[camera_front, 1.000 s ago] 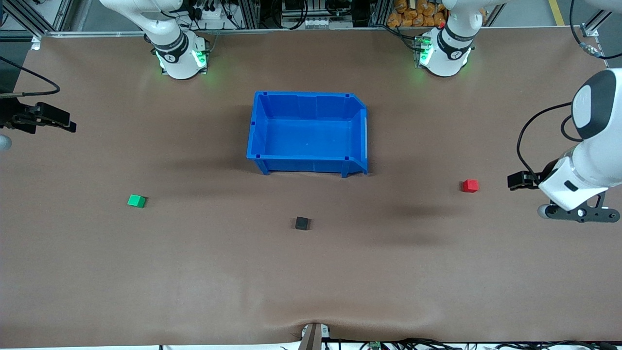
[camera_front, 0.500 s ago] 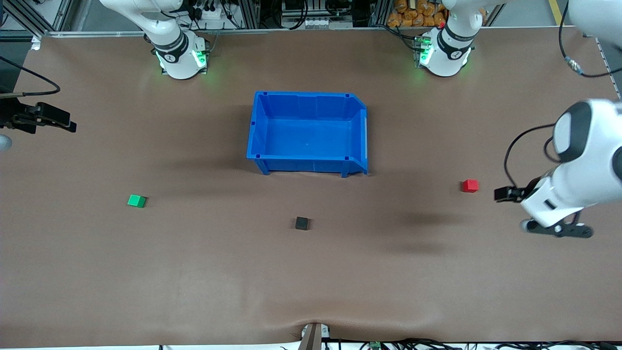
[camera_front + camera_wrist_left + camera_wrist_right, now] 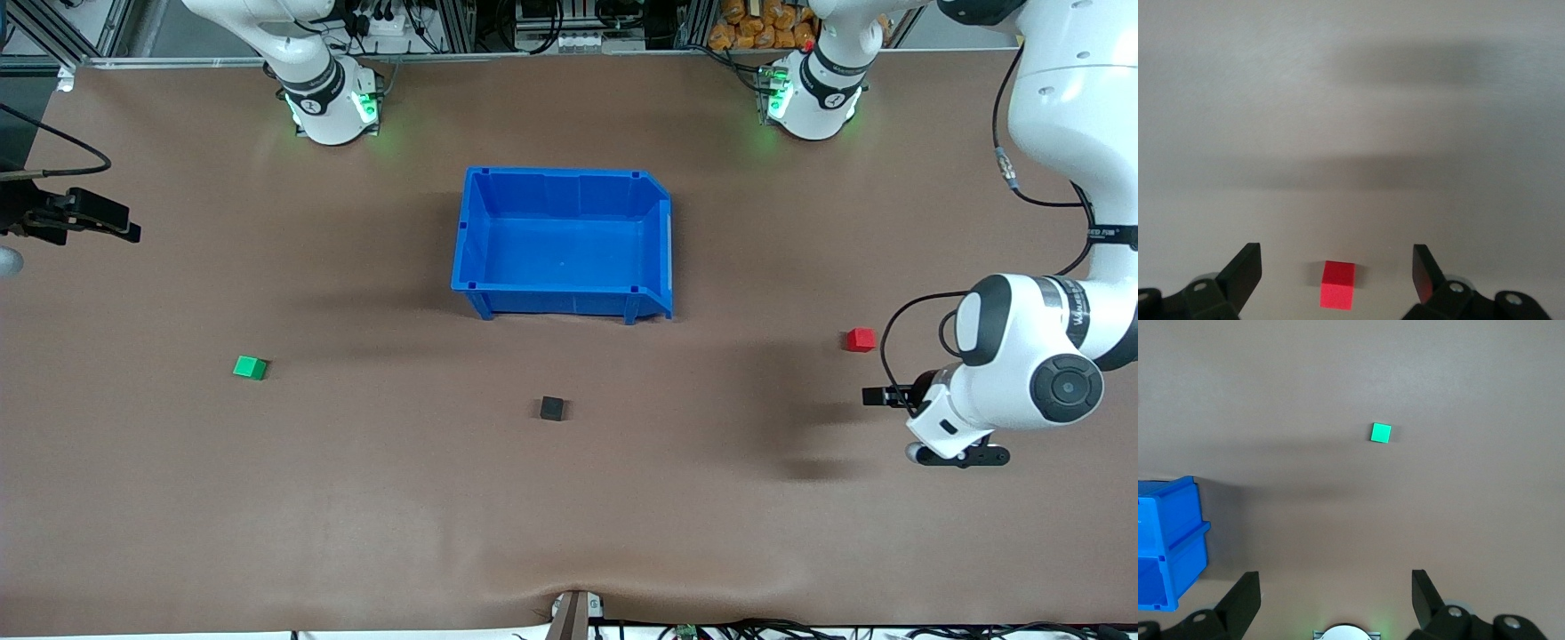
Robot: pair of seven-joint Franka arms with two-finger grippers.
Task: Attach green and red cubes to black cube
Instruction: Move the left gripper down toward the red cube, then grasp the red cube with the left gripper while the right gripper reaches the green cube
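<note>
The left gripper hangs released with the red cube lined up between its jaws for pickup, while the right gripper, likewise released, waits high above the worktop.

My workspace is a brown matte table, soft shadows across it, slight wrinkle at the edge nearest the front camera. Along the edge by my bases: aluminium frame rails, tangled black cables, orange packets. Grey floor past the corner.
</note>
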